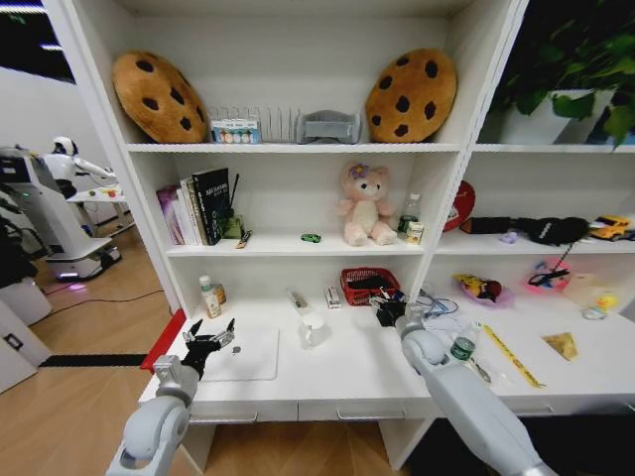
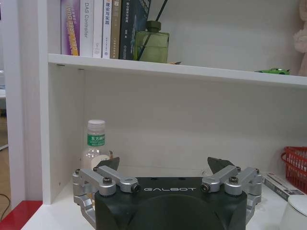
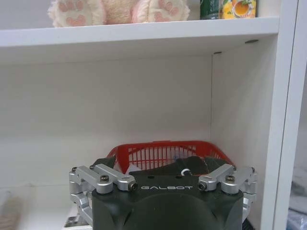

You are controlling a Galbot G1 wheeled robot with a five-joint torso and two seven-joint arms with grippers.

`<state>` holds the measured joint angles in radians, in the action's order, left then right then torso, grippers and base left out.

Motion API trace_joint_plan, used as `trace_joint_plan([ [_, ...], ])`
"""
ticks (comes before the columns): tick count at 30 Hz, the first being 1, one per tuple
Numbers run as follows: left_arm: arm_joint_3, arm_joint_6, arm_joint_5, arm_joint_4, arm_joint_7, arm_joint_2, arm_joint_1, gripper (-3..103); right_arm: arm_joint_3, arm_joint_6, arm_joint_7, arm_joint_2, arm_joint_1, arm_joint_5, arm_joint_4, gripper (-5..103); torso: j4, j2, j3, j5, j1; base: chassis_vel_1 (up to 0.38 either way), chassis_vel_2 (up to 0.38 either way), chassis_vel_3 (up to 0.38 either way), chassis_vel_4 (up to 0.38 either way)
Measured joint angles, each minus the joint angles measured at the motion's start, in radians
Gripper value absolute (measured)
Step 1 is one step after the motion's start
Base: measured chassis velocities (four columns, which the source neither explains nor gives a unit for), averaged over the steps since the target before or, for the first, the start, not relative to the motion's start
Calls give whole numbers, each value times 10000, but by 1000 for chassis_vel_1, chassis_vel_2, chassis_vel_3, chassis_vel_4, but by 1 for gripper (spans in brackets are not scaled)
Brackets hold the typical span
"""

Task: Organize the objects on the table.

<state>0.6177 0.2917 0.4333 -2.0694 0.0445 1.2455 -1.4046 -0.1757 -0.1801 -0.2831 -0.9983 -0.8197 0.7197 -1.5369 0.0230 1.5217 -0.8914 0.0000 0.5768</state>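
My left gripper (image 1: 210, 335) hangs open over the near left part of the white table (image 1: 347, 382), above the thin silver laptop (image 1: 246, 355) lying flat there. In the left wrist view the left gripper (image 2: 164, 167) faces a small clear green-labelled bottle (image 2: 95, 144) by the left shelf wall, the same bottle (image 1: 210, 296) behind the laptop. My right gripper (image 1: 389, 309) is open just in front of a red basket (image 1: 368, 286); in its wrist view the right gripper (image 3: 157, 166) has the basket (image 3: 158, 152) right behind it. A tiny green object (image 1: 312, 238) lies on the shelf above.
A clear cup (image 1: 314, 330) stands mid-desk, and a green-capped bottle (image 1: 462, 347) and yellow ruler (image 1: 514, 357) lie to the right. Books (image 1: 198, 206) and a pink plush bear (image 1: 364, 203) sit on the shelf, with cookie cushions (image 1: 159, 96) above. Another robot (image 1: 45, 213) stands far left.
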Motion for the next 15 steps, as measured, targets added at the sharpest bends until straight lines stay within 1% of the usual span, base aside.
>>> trace_joint_plan([
  [1, 0, 0, 0, 0, 0, 0, 0, 100, 0, 0, 0, 0, 0, 0, 0, 100, 0, 0, 0, 0, 0, 0, 0, 0, 0],
  [2, 0, 0, 0, -1, 0, 0, 0, 100, 3, -154, -208, -23, -3, 475, -209, 100, 0, 0, 0, 0, 0, 0, 0, 0, 0],
  [4, 0, 0, 0, -1, 0, 0, 0, 100, 45, -352, -652, -73, -18, 1133, -543, 100, 0, 0, 0, -1, -1, 0, 0, 0, 0],
  [5, 0, 0, 0, -1, 0, 0, 0, 100, 45, -352, -652, -73, -18, 1133, -543, 100, 0, 0, 0, -1, -1, 0, 0, 0, 0],
  [7, 0, 0, 0, 0, 0, 0, 0, 100, 162, -533, -1303, -134, -18, 1722, -923, 100, -1, 1, 0, 0, -1, 0, 0, 0, 0],
  [8, 0, 0, 0, 0, 0, 0, 0, 100, 162, -533, -1303, -134, -18, 1722, -923, 100, -1, 1, 0, 0, -1, 0, 0, 0, 0],
  [9, 0, 0, 0, 0, 0, 0, 0, 100, 197, -686, -1632, -144, -12, 1922, -1092, 100, -1, 0, 0, 0, -1, 0, 0, 0, 0],
  [10, 0, 0, 0, 0, 0, 0, 0, 100, 197, -686, -1632, -144, -12, 1922, -1092, 100, -1, 0, 0, 0, -1, 0, 0, 0, 0],
  [12, 0, 0, 0, 0, 0, 0, 0, 100, 192, -1301, -2332, -88, -26, 2291, -1504, 100, -1, 0, 0, -1, -1, 0, 0, 0, 0],
  [13, 0, 0, 0, 0, 0, 0, 0, 100, 192, -1301, -2332, -88, -26, 2291, -1504, 100, -1, 0, 0, -1, -1, 0, 0, 0, 0],
  [14, 0, 0, 0, 0, 0, 0, 0, 100, 139, -1583, -2579, -32, -73, 2348, -1658, 100, -1, 0, 0, 0, -1, 0, 0, 0, 0],
  [15, 0, 0, 0, 0, 0, 0, 0, 100, 139, -1583, -2579, -32, -73, 2348, -1658, 100, -1, 0, 0, 0, -1, 0, 0, 0, 0],
])
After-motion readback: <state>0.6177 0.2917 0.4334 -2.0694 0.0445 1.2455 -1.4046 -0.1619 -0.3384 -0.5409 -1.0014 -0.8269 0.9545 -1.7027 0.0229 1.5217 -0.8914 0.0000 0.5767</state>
